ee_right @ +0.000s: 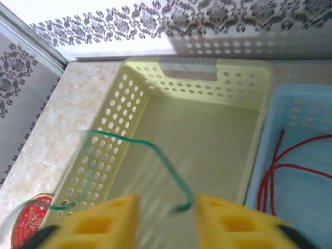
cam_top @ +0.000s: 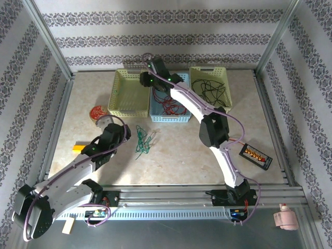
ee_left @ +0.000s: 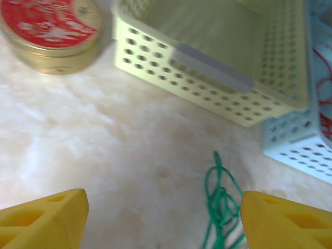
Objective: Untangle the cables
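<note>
Cables (cam_top: 170,106) come in three colours here, and they're mostly apart already. The red cables (cam_top: 174,110) sit in the blue basket (cam_top: 168,120) in the middle of the far row. The black cables (cam_top: 210,89) are a loopy heap in the right yellow-green basket (cam_top: 210,69). A green bunch (cam_top: 142,141) lies loose on the bare desk (cam_top: 181,155), just in front of the baskets.

The left gripper (ee_left: 163,207) hangs over the desk with its jaws wide open. In its wrist view the green bunch lies between the yellow fingers (ee_left: 46,218), much nearer the right-hand one. It's on the desk well below that finger, not touching it. A round red-and-gold tin (cam_top: 97,113) sits off to the left, near the left yellow-green basket (cam_top: 129,93).

The right arm is stretched across to the far side, and the right gripper (ee_right: 168,201) is above that left yellow-green basket. Its jaws are apart with a clear gap. A single green strand (ee_right: 155,150) arcs up from the basket's left wall, bends over and drops. Its end sits in the gap, close to the right-hand finger. It's blurry there, so I can't say whether the finger is touching it. The strand's other end trails over the wall, outside the basket, towards the tin.

Other stuff: a black box with orange bits (cam_top: 255,154) is on the right side of the desk, and a small yellow block (cam_top: 78,148) is on the left.
</note>
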Controlling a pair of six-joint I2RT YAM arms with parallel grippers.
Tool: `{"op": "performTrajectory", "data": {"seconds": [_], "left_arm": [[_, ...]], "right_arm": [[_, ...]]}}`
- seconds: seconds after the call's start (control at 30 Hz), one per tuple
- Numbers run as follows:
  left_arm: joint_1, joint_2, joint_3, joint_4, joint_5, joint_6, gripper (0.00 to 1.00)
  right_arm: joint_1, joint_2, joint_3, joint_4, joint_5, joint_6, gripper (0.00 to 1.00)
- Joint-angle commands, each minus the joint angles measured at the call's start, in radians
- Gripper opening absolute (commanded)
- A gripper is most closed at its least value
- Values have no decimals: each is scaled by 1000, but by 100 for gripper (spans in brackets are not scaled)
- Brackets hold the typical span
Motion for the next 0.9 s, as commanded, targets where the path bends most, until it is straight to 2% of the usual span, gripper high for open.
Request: {"op": "performTrajectory", "data": {"seconds": [0.0, 0.07, 0.2, 0.43, 0.63, 0.7, 0.77, 0.87], "left_arm": [[18, -39, -6, -144, -115, -40, 77], [23, -56, -4, -156, -119, -32, 78], [33, -54, -10, -108, -66, 29, 78], [31, 128, 1, 52, 218, 196, 76], [31, 239, -7, 158, 390, 224, 68], [31, 267, 0, 175, 419, 231, 64], [31, 296, 15, 176, 434, 249, 62], [31, 346, 45, 171, 451, 271, 59]], "right_arm": [[22, 1, 58, -25, -36, -3, 58], [25, -27, 27, -13, -32, -16, 66], [29, -184, -185, 59, -31, -70, 68], [57, -494, -699, 123, -174, -173, 65], [122, -575, -1001, 92, -326, -181, 59], [149, -572, -1050, 96, -332, -205, 55], [178, -560, -1037, 52, -278, -267, 54], [178, -510, -994, 4, -325, -278, 50]]}}
